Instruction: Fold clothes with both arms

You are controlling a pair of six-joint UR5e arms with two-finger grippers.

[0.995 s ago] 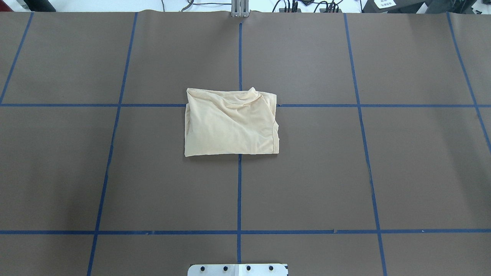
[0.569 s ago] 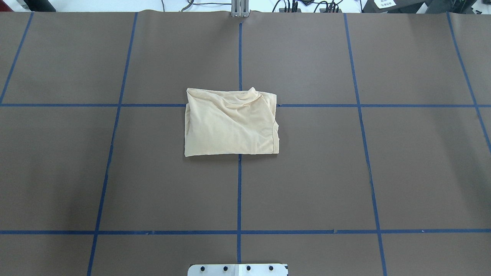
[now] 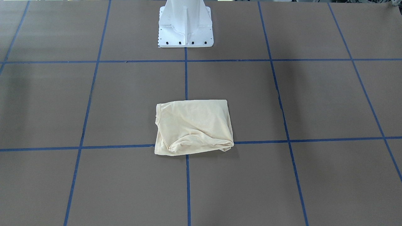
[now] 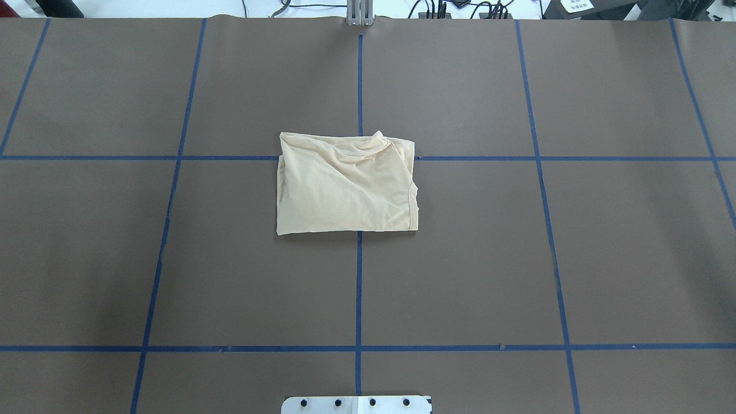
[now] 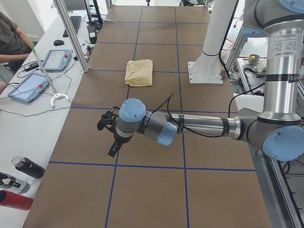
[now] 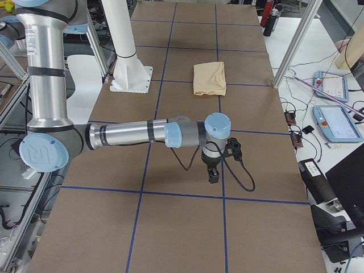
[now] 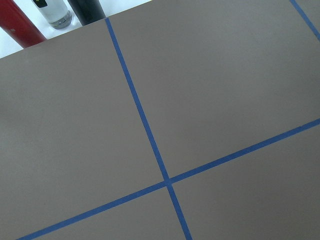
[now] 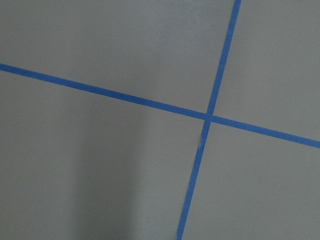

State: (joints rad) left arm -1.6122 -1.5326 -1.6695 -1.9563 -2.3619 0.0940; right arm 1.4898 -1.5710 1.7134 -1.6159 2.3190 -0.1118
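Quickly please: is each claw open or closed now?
Left claw: cannot be told; it hangs apart from the T-shirt.
Right claw: cannot be told; also apart from the T-shirt.

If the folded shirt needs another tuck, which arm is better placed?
Left, but only marginally. The left end effector and right end effector both hang far from the shirt, yet more of the shirt lies to the robot's left of the centre tape line.

Blue tape cross (image 7: 167, 181) (bottles (image 7: 55, 12) top-L)
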